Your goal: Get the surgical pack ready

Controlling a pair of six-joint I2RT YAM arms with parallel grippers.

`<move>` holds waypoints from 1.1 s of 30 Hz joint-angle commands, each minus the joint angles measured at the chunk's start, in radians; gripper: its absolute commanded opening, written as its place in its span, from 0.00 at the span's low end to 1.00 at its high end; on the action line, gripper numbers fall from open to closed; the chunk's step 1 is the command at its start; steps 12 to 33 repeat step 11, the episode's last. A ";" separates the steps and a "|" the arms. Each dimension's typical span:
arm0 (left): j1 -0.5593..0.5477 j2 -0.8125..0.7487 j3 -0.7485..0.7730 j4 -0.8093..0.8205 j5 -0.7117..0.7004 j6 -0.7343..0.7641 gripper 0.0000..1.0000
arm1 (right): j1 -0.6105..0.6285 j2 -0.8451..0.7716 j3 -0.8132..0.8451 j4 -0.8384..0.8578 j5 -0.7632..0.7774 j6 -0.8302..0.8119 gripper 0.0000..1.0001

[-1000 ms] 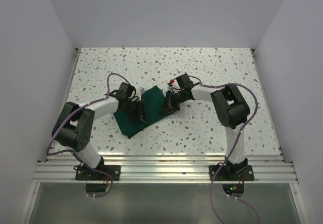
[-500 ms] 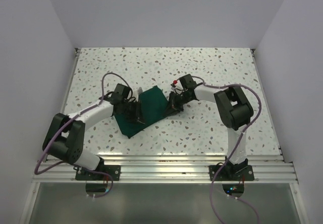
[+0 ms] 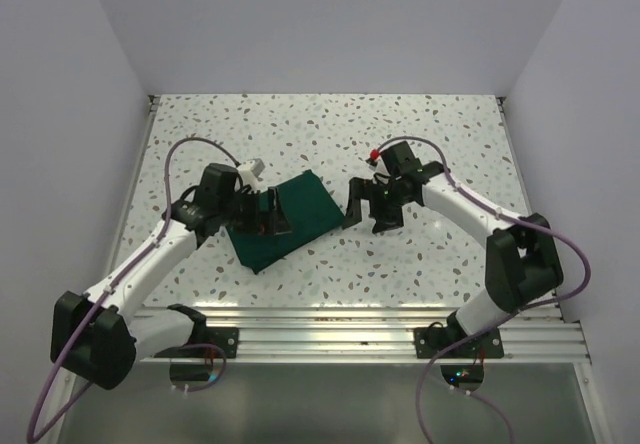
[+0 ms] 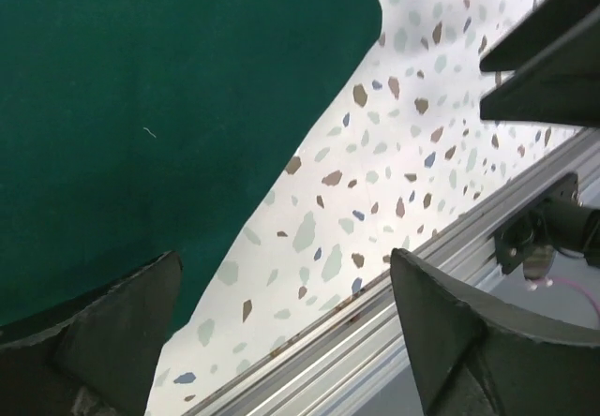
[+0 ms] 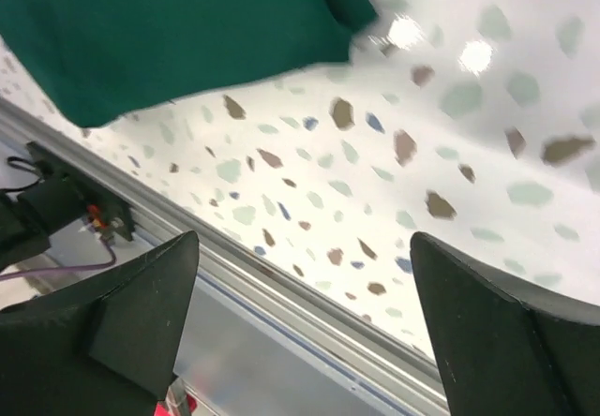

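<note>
The folded green surgical pack [image 3: 300,214] lies flat, left of the middle of the table [image 3: 420,134]. The left gripper [image 3: 274,214] sits over its left part and the right gripper [image 3: 368,216] just beside its right corner (both pincers spread wide).

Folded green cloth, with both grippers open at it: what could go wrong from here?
1. The left gripper hangs open with one finger over the folded green cloth; pulling away low could snag a layer and undo the fold.
2. Nothing holds the cloth, so a flap may spring open.
3. The right gripper sits close to the cloth's right corner; a careless move could drag it across the table.
</note>
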 commanded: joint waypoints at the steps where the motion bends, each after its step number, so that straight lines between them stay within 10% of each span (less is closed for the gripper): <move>1: 0.007 -0.057 -0.015 0.016 -0.044 -0.039 0.99 | -0.002 -0.103 -0.079 -0.084 0.133 -0.010 0.99; 11: 0.009 -0.353 -0.144 0.099 -0.070 -0.160 0.99 | -0.004 -0.497 -0.340 0.134 0.035 0.079 0.99; 33: 0.009 -0.353 -0.144 0.099 -0.070 -0.160 0.99 | -0.004 -0.497 -0.340 0.134 0.035 0.079 0.99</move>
